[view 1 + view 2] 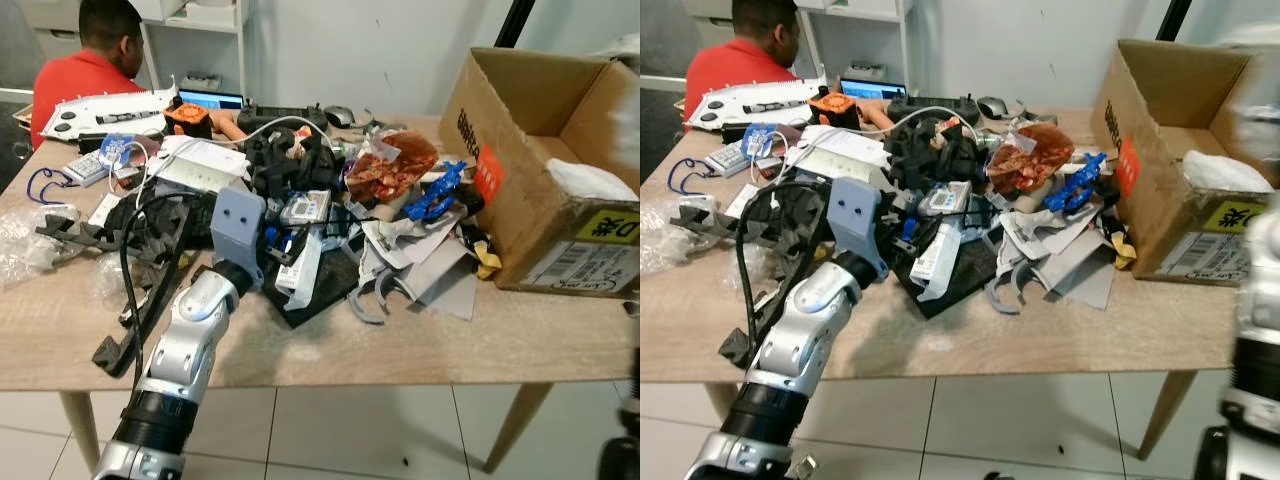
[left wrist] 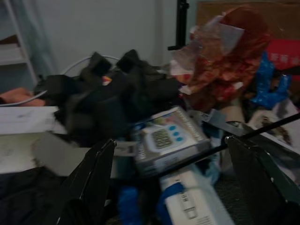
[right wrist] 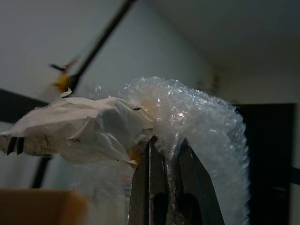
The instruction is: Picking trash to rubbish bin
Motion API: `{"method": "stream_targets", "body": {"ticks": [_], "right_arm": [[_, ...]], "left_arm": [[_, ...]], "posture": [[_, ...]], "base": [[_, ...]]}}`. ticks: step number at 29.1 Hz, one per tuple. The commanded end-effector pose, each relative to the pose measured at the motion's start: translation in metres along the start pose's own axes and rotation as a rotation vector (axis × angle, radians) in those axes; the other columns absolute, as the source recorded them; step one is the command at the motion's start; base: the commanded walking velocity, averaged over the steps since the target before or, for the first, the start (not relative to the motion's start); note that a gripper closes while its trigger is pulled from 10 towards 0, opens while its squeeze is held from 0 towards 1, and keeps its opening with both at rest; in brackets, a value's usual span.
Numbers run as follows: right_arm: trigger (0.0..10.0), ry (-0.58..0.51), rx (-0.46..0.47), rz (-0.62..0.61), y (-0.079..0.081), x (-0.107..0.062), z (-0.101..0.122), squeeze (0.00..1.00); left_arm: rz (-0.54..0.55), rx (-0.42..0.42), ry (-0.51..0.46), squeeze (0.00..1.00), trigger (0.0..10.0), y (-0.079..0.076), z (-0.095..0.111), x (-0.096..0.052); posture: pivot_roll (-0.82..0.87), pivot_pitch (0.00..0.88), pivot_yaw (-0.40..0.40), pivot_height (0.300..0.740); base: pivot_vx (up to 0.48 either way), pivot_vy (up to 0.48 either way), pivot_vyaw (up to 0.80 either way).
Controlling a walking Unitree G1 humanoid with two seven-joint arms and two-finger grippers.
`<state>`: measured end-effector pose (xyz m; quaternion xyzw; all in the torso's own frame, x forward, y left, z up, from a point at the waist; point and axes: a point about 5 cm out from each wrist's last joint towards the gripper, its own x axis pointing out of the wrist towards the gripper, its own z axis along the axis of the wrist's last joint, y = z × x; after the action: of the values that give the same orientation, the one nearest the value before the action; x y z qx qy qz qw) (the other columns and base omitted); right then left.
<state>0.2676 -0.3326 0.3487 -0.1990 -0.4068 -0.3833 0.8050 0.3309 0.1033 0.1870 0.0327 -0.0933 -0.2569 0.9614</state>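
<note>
A workshop or lab-like workroom, as I see it. The wooden table (image 1: 330, 350) before me is heaped with black foam pieces (image 1: 290, 160), cables (image 1: 150, 270), small boxed gadgets (image 1: 305, 208) and paper scraps. An open cardboard box (image 1: 530, 170) stands at my right; a person in a red shirt (image 1: 75, 75) sits by a laptop (image 1: 212, 100) and shelving (image 1: 195, 30).

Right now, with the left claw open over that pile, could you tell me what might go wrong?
1. The left claw sits open around the boxed timer, but a black cable crosses between its fingers and could get grabbed or dragged too.
2. The pile is tangled; lifting one piece may pull the red wrapper or neighbours off the table.
3. The right claw pinches bubble wrap only by an edge; it might slip.
</note>
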Motion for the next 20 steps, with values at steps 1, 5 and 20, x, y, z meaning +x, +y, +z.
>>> {"method": "stream_targets", "body": {"ticks": [1, 5, 20], "right_arm": [[0.0, 0.019, -0.013, -0.079, -0.018, 0.004, -0.006, 0.00], [0.2, 0.065, -0.019, -0.111, -0.028, 0.004, -0.016, 0.00], [8.7, 0.411, 0.410, 0.161, 0.033, -0.021, -0.049, 0.00]], "left_arm": [[-0.023, -0.002, 0.000, 0.00, 10.0, -0.007, -0.001, 0.001], [-0.033, -0.002, 0.002, 0.00, 10.0, -0.009, -0.001, 0.002], [-0.048, 0.006, 0.009, 0.00, 10.0, -0.009, -0.001, 0.002]], "posture": [[-0.02, 0.162, -0.025, 0.740], [-0.02, 0.162, -0.025, 0.740], [-0.01, 0.166, -0.007, 0.740]], "base": [[0.000, 0.000, 0.00], [0.000, 0.000, 0.00], [0.000, 0.000, 0.00]]}}
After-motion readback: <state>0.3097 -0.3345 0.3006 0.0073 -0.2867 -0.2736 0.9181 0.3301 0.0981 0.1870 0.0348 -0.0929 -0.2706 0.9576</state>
